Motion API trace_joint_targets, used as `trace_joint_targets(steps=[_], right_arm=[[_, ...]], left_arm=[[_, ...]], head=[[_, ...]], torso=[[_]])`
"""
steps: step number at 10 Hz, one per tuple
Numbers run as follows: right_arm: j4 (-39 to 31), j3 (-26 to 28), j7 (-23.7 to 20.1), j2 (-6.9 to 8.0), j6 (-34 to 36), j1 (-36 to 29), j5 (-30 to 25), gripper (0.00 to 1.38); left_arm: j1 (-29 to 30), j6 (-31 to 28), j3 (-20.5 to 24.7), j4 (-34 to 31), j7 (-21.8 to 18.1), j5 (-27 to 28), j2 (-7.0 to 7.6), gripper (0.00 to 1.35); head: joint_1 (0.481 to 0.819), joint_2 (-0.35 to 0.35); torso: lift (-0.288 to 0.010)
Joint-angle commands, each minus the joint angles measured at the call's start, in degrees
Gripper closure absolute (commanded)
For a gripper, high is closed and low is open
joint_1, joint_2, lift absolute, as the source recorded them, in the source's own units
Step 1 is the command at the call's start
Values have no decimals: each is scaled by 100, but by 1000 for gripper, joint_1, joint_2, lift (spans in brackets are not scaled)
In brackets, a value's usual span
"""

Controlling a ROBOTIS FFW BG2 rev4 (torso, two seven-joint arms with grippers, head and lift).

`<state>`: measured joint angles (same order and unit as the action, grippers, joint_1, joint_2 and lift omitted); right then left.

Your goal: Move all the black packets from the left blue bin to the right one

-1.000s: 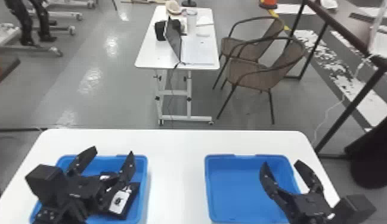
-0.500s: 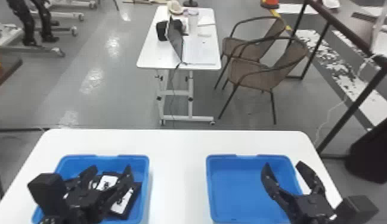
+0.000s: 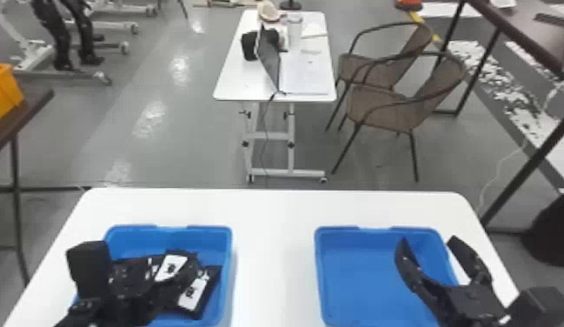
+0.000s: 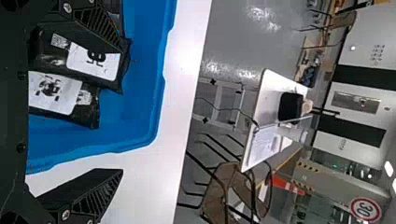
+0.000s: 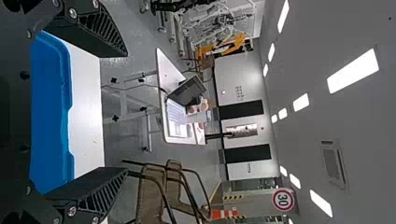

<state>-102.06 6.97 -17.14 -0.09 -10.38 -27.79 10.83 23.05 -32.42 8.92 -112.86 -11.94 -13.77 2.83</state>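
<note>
Packets (image 3: pixel 198 295): at least two, black with white labels (image 3: pixel 192 293), lying in the left bin (image 3: pixel 229 265) by the left gripper (image 4: pixel 122 107); they overlap, and how many more lie under the arm I can't tell.
Left gripper: down over the left bin, its fingers spread wide in the left wrist view, pinching nothing; one finger crosses in front of a labelled packet, the other stands out past the bin's edge.
Right gripper (image 3: pixel 428 238): also spread and holding nothing, over the outer side of the right bin (image 3: pixel 359 282).
Left bin: the step in hand looks like lining up a grasp — picking, not carrying.
Next move: probably bring the left fingers to either side of a single packet, close on it, then lift it well above the rim before crossing the white table (image 3: pixel 274 269) to the right bin.
Overlap: the likely snag — a loose bite could drag the neighbouring packet along, or catch only a corner and let it slip.
</note>
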Motion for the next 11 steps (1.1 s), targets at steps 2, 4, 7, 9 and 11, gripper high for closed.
trace_joint_targets(steps=[2, 4, 7, 9, 11], right_arm=[[20, -12, 0, 14, 0, 37, 16, 145], [37, -12, -35, 14, 27, 63, 25, 145], [108, -100, -53, 14, 36, 125, 78, 145], [116, -117, -53, 14, 36, 116, 95, 145], [116, -117, -53, 14, 44, 125, 104, 145]], left_arm=[[-213, -749, 250, 9, 16, 419, -116, 110], [-503, -1179, 400, 211, -71, 762, -169, 110], [-1048, -1399, 400, 915, -379, 955, -73, 136], [-1277, -1408, 497, 1336, -458, 1025, -73, 136], [-1619, -1417, 338, 1908, -608, 1060, 51, 136]], head=[[695, 11], [695, 44], [695, 65], [695, 75], [695, 82]], torso=[[0], [0], [0], [0], [0]])
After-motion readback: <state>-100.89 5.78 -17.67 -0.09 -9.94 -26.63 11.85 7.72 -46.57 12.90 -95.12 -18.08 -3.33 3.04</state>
